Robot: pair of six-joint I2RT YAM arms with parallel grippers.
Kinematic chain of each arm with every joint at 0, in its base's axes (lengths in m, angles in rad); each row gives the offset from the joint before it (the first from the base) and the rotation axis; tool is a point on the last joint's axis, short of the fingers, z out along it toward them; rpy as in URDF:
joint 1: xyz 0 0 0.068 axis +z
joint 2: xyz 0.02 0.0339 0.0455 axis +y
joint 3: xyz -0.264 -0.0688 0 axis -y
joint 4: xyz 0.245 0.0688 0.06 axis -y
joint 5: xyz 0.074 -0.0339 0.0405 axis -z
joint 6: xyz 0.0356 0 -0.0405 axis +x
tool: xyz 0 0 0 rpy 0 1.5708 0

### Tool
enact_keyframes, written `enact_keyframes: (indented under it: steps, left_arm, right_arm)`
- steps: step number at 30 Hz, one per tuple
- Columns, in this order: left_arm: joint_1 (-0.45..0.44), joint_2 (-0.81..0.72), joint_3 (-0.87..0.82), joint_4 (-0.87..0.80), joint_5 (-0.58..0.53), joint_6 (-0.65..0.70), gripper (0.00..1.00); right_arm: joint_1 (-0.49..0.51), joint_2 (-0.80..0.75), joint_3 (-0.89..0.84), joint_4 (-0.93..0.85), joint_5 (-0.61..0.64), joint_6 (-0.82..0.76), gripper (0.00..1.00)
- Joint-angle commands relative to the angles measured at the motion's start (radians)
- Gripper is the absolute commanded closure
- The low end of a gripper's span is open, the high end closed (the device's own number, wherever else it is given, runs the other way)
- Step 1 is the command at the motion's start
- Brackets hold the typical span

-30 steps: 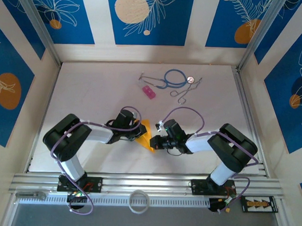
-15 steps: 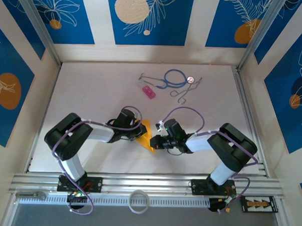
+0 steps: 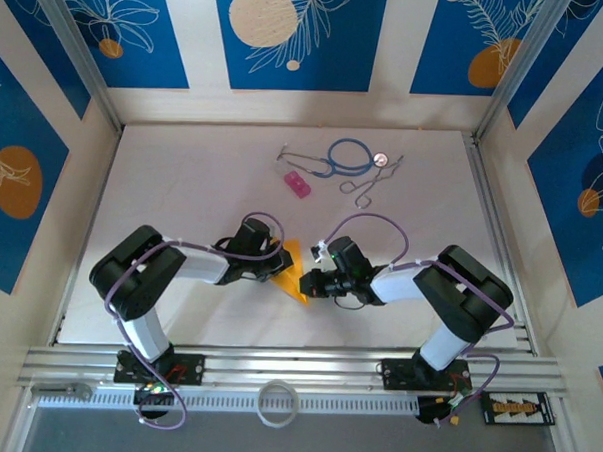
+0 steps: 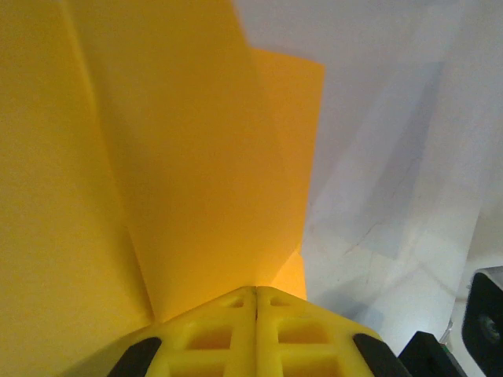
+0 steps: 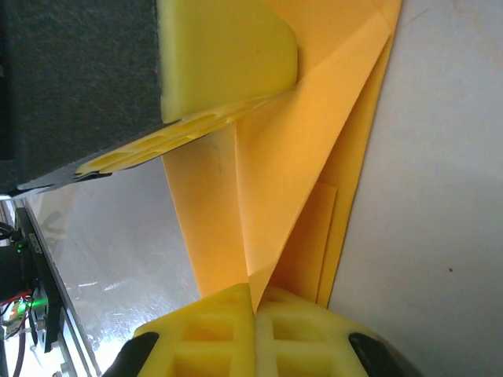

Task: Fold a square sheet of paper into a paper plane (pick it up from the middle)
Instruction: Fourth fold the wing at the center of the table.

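Note:
The square sheet of paper (image 3: 291,253) is orange-yellow and folded into several layers, tapering to a point, and sits mid-table between both arms. My left gripper (image 3: 280,270) meets it from the left. In the left wrist view the jaws (image 4: 255,292) are pressed together, and a crease of the paper (image 4: 196,157) rises from their seam. My right gripper (image 3: 307,283) meets it from the right. In the right wrist view it (image 5: 253,289) is shut on a raised flap of the paper (image 5: 299,157). A yellow finger of the left gripper (image 5: 228,55) lies against the sheet.
At the far side lie a small pink block (image 3: 298,184), a blue stethoscope (image 3: 347,156) and metal forceps (image 3: 368,184). A white ring (image 3: 277,402) sits on the front rail. Patterned walls enclose the table on three sides.

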Motion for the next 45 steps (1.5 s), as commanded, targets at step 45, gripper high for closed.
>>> enact_keyframes:
  steps: [45]
  left_arm:
    - [0.004, 0.018, -0.047, -0.072, -0.091, -0.022, 1.0]
  right_arm:
    - [-0.036, -0.035, -0.02, -0.307, -0.249, 0.041, 0.91]
